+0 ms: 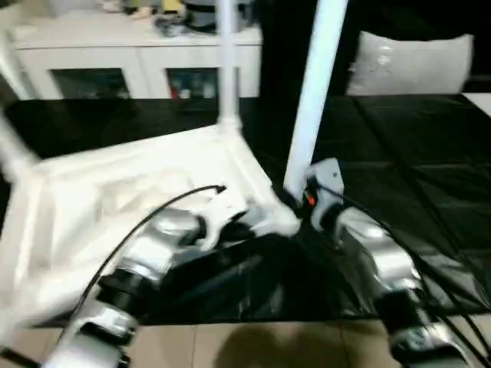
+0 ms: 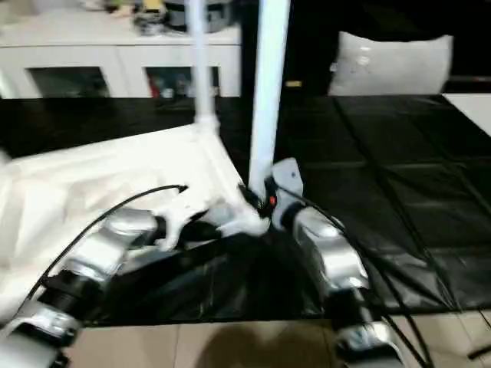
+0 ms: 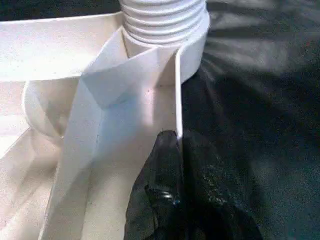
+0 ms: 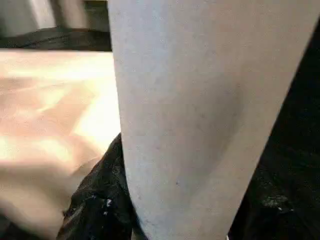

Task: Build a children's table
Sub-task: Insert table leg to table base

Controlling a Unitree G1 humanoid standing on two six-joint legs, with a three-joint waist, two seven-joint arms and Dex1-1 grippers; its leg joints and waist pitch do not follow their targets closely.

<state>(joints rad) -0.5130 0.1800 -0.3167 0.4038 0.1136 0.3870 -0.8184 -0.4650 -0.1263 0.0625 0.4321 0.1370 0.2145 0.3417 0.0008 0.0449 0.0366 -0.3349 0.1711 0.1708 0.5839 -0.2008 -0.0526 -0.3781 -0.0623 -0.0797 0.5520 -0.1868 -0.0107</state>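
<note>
The black mat (image 1: 430, 176) covers the work table across the middle of the head view, with the white cabinet (image 1: 138, 61) along the upper left edge. On the mat the table top (image 1: 115, 207) lies upside down, filling the left half of the frame, ribbed underside up. One fitted leg (image 1: 227, 61) stands upright from its far corner at upper centre.

The second leg (image 1: 316, 92), the one I am working on, rises nearly vertical just right of centre, its long axis running up out of the frame's top edge and leaning slightly to the right. Its lower end meets the near corner socket (image 3: 165, 30), where the thread ridges show in the left wrist view.

My right hand (image 1: 295, 201) sits at the foot of that leg, centre frame, fingers closed around the tube and pinching it; the right wrist view shows the tube standing between the black fingers (image 4: 95, 205). This hand is the nearer one to the leg.

My left hand (image 1: 265, 222), just left of it, is pressed together on the thin rim wall of the table top, right below the socket, steadying the corner.

I judge the next move turns on keeping the leg's axis in line with the socket while it seats.
</note>
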